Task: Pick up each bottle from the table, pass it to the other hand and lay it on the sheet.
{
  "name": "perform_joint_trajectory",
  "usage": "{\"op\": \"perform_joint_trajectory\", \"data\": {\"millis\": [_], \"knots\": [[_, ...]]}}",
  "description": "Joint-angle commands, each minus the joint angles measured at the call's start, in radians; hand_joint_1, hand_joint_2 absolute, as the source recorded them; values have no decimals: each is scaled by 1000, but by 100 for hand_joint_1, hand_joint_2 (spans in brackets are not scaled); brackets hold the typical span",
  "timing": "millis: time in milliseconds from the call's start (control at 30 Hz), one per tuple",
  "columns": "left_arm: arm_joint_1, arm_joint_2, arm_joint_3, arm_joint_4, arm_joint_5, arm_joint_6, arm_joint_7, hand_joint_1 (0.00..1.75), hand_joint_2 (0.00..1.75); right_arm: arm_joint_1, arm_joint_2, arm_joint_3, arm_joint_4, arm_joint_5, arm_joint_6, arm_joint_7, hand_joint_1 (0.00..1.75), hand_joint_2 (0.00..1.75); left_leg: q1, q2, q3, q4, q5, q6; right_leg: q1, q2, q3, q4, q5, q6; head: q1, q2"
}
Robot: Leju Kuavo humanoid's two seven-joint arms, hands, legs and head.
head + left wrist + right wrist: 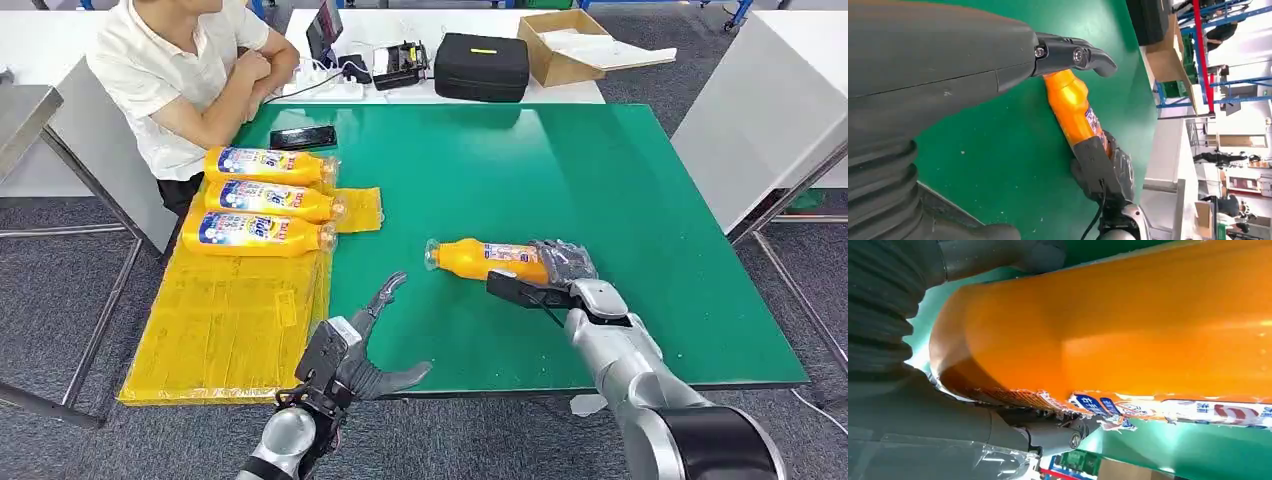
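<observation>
Bottle lies on the green counter, base inside my right hand, fingers wrapped round. Left hand empty, spread. End-grip risk: neck droops, slips at handover.

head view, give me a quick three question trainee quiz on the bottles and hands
1. How many bottles lie on the sheet?
2. True or false: the left hand holds a bottle.
3. The right hand grips the bottle on the table at its: A) neck B) base C) middle

Key
1. Three: bottles.
2. False; it is open, fingers apart, holding nothing.
3. B
</observation>
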Motion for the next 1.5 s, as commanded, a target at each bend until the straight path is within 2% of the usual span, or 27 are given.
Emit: {"op": "perform_joint_trajectory", "data": {"millis": [33, 67, 100, 133, 200, 300, 333, 467, 533, 567, 633, 667, 767, 933, 1033, 1167, 1233, 1500], "knots": [[-45, -47, -9, 74, 1, 2, 1, 0, 175, 48, -3, 15, 84, -2, 17, -9, 175, 175, 2, -4, 0, -1, 0, 0, 2, -5, 4, -2, -1, -4, 0, 0], [-45, -47, -8, 73, 1, 2, 1, 0, 175, 49, -1, 10, 79, -13, 6, -26, 175, 175, 2, -4, 0, -1, 1, 0, 2, -5, 5, -2, 0, -4, 0, 0], [-45, -47, -9, 72, 3, 1, -1, 0, 175, 56, 7, -37, 71, -76, -9, -91, 175, 175, 1, -3, 0, 0, 0, 0, 2, -4, 6, -1, -1, -3, 0, 0], [-41, -47, -4, 64, 43, -6, -13, 0, 175, 63, 19, -114, 66, -177, 9, -172, 175, 175, 1, -3, 1, 0, 0, 0, 2, -3, 6, -1, 0, -2, 0, 0], [-37, -47, -2, 49, 123, 24, -12, 0, 175, 95, 30, -177, 26, -301, 59, -266, 175, 175, 1, -3, 0, 0, 1, 0, 2, -3, 6, -2, 0, -3, 0, 0], [-27, -47, 24, 35, 264, 26, 30, 0, 175, 130, 57, -158, -61, -439, 108, -367, 175, 175, 2, -3, -1, 0, 0, 0, 3, -4, 5, -2, 0, -5, 0, 0], [-23, -47, 36, 37, 330, 37, 40, 0, 175, 140, 65, -139, -101, -497, 132, -396, 175, 175, 1, 2, 0, 0, -1, 0, 2, 2, 5, -1, 0, -2, -1, 0], [-11, -47, 78, 48, 515, 82, 58, 0, 175, 182, 103, -53, -279, -696, 179, -423, 175, 175, 1, 4, -3, 0, 0, -1, 3, 3, 2, 0, 1, -6, 0, 0], [0, -47, 112, 53, 546, 106, 50, 0, 175, 219, 125, 31, -424, -776, 157, -367, 175, 175, 1, 8, -2, 0, -1, -1, 3, 7, 1, 0, 2, -5, 0, 0], [7, -47, 126, 55, 572, 115, 63, 0, 175, 239, 146, 56, -492, -795, 137, -382, 175, 175, 1, 6, -2, 0, 0, -1, 2, 6, 2, 0, 1, -4, 0, 0], [13, -47, 144, 65, 585, 107, 73, 0, 175, 271, 156, 112, -587, -850, 144, -340, 175, 175, 1, 10, -3, 0, -1, -1, 2, 10, -1, 1, 1, -5, -1, 0], [15, -47, 148, 70, 596, 108, 76, 0, 175, 292, 177, 127, -628, -898, 150, -363, 175, 175, 1, 9, -5, 0, -1, -1, 2, 9, -2, 2, 1, -5, 0, 0], [18, -47, 144, 70, 604, 112, 74, 0, 175, 338, 197, 169, -712, -924, 133, -355, 175, 175, 1, 7, -8, 0, -1, -1, 2, 8, -4, 2, 0, -4, -1, 0], [21, -47, 134, 58, 586, 121, 65, 0, 175, 362, 216, 173, -743, -950, 130, -362, 175, 175, 2, 4, -8, 1, -2, 0, 2, 4, -2, 2, -3, -5, 0, 0], [15, -47, 112, 45, 542, 127, 54, 0, 175, 383, 245, 214, -758, -955, 147, -352, 175, 175, 1, 3, -14, 0, -1, 0, 1, 4, -7, 1, -1, -4, 0, 0], [-15, -47, 92, 50, 534, 144, 59, 0, 175, 363, 250, 328, -683, -936, 166, -336, 175, 175, 2, 5, -15, 1, -1, -1, 2, 7, -9, 2, -1, -4, 0, 0], [-19, -47, 86, 24, 464, 144, 22, 0, 175, 350, 241, 387, -633, -932, 154, -330, 175, 175, 2, 5, -13, 1, -2, -1, 2, 6, -9, 2, -2, -5, 0, 0], [16, -47, 56, -110, 354, 166, -18, 0, 175, 367, 233, 478, -559, -922, 149, -292, 175, 175, 1, 1, -17, 0, 0, 0, 1, 3, -11, 1, -1, -2, 0, 0]]}}
